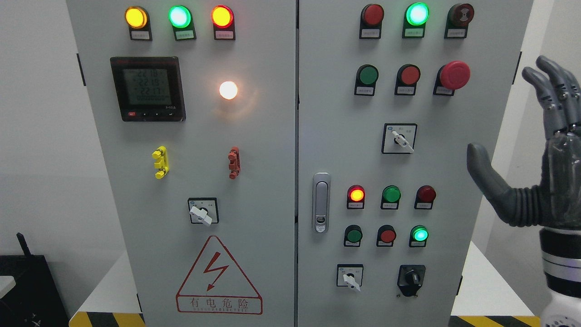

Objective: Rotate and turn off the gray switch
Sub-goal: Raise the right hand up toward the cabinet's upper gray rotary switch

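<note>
1. Two flat, matte-gray metal doors make up the control cabinet in front of me, split by a dark vertical seam.
2. My right robot hand is raised at the right edge, off the cabinet's side; its dark gray jointed fingers are spread upward and the smooth, rounded thumb juts left, holding nothing. A ribbed section sits at the thumb's base, above a banded metallic wrist.
3. I count three gray rotary switches, each a pale lever on a white square plate with a black border: one on the left door above the red triangular warning sign, one at the upper right door, and one at the lower right. All three levers point down to the right. Which one the task means, I cannot tell.
4. A black knob switch sits beside the lower right one.
5. Glossy round lamps and push buttons fill the panels, several glowing yellow, green or orange; a domed red mushroom button stands out from the right door.
6. A black-framed digital meter with a gray screen sits on the left door, with a glowing white lamp beside it.
7. A chrome latch handle, tall with rounded ends, is by the seam.
</note>
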`<state>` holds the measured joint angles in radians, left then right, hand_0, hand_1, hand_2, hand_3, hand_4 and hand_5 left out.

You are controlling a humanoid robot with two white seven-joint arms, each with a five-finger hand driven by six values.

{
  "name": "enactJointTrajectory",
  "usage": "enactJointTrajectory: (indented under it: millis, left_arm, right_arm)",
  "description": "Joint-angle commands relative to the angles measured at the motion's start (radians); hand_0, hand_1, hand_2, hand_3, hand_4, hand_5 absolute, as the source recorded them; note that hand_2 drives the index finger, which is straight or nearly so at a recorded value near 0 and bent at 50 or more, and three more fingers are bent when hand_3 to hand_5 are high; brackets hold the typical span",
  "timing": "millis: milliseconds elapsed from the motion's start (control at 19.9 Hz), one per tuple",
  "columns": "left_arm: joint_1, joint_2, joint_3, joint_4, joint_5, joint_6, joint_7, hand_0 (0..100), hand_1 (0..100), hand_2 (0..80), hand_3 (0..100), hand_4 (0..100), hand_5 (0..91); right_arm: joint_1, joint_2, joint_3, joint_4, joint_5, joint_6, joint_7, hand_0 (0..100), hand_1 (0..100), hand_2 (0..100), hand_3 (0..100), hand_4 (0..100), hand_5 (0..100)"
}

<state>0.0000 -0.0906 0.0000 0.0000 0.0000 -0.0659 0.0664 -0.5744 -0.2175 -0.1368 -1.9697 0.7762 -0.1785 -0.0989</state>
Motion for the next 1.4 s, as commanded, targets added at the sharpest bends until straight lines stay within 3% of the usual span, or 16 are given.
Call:
enactJointTrajectory:
  millis: [0,903,1003,1053,1103,1204,1254,1354]
  left_arm:
    - [-0.009,0.0,0.008,-0.026,0.018,0.0,0.0,12,39,0.0,0,0,0.0]
    - [-0.009,0.0,0.009,-0.026,0.02,0.0,0.0,12,39,0.0,0,0,0.0]
    - [-0.009,0.0,0.008,-0.026,0.02,0.0,0.0,12,39,0.0,0,0,0.0]
    - [-0.009,0.0,0.008,-0.026,0.02,0.0,0.0,12,39,0.0,0,0,0.0]
    - [-0.009,0.0,0.008,-0.026,0.02,0.0,0.0,12,39,0.0,0,0,0.0]
    - [-0.009,0.0,0.008,-0.026,0.02,0.0,0.0,12,39,0.0,0,0,0.0]
    - [-0.009,0.0,0.008,-0.026,0.02,0.0,0.0,12,39,0.0,0,0,0.0]
    - [-0.009,0.0,0.008,-0.026,0.018,0.0,0.0,12,39,0.0,0,0,0.0]
  right_arm:
    - [0.004,-0.008,-0.006,0.0,-0.005,-0.002,-0.001,36,30,0,0,0,0]
    - [0.005,0.003,-0.006,0.0,-0.005,-0.001,-0.002,38,27,0,4,0,0]
    - [0.007,0.006,-0.006,0.003,-0.005,-0.002,-0.004,38,27,0,9,10,0]
    - [0.007,0.007,-0.006,0.005,-0.005,-0.001,-0.008,38,27,0,17,21,6]
    - [0.008,0.009,-0.006,0.008,-0.005,-0.001,-0.015,38,27,0,20,24,9]
    - [0.019,0.009,-0.006,0.011,-0.005,-0.001,-0.018,40,30,2,38,41,35]
    - [0.027,0.01,-0.004,0.011,-0.005,-0.001,-0.018,41,30,3,40,42,38]
    - [0.036,0.015,0.003,0.011,-0.005,0.002,-0.019,40,33,6,51,53,54]
